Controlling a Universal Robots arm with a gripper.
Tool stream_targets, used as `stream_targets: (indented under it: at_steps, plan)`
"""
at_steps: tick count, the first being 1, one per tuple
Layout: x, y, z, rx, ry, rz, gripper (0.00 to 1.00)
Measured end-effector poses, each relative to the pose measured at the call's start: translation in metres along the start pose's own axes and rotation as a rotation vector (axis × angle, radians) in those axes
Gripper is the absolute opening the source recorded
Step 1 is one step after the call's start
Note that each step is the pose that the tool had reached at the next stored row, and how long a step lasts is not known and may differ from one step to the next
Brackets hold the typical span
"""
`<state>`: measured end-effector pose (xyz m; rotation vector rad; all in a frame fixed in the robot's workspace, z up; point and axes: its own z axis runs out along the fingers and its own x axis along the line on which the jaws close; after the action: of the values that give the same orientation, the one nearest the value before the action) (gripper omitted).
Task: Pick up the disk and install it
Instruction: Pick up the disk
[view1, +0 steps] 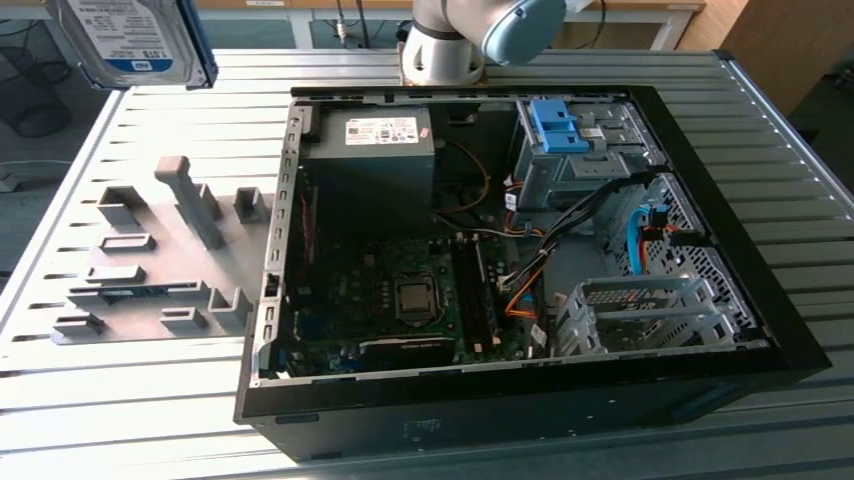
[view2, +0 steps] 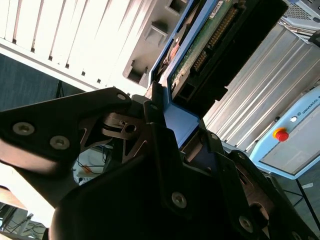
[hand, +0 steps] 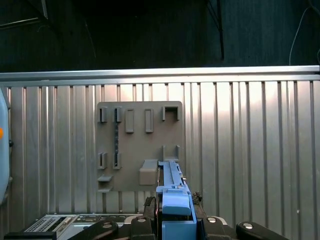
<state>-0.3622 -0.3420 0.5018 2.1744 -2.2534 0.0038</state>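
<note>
Slatted metal table (view1: 160, 120) lies well below the disk (view1: 134, 40), which hangs high in the air on the side where the grey fixture plate (view1: 180, 262) sits, likely held up to clear the plate's holders. The gripper (view2: 182, 127) has its fingers (view2: 156, 130) pinched narrowly on the disk's blue bracket (hand: 176, 205), carrying it edge-on. The open computer case (view1: 534, 405) stands just beside the plate, toward the exterior view's right

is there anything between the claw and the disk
Nothing: in the second wrist view the claw is shut straight on the blue bracket of the disk, with no gap or other thing between.
</note>
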Motion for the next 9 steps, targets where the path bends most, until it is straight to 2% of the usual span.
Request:
stream_targets:
  at_steps: [9]
  plan:
    - [0.0004, -0.0057, -0.0001, 0.0000, 0.0001, 0.000, 0.36]
